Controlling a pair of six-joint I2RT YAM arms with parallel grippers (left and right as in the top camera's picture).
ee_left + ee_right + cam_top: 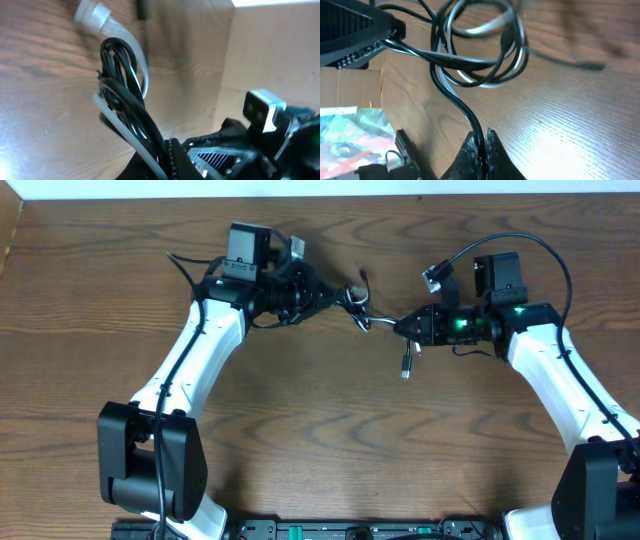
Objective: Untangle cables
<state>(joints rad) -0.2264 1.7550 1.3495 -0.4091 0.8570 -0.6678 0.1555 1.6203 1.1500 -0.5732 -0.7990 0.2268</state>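
Observation:
The cables, one black and one white, form a tangled bundle (358,310) above the wooden table between my two grippers. My left gripper (325,292) (167,150) is shut on both cords; the black cable (135,107) and white cable (145,75) loop upward out of its jaws. My right gripper (403,326) (483,137) is shut on the black cable (474,121), which rises into loops mixed with the white cable (475,32). A loose plug end (406,365) lies below the right gripper. A white plug (92,15) lies beyond the loops.
Cardboard walls stand along the table's sides. The left gripper's body (355,35) shows in the right wrist view's upper left. A colourful printed sheet (350,130) lies at that view's lower left.

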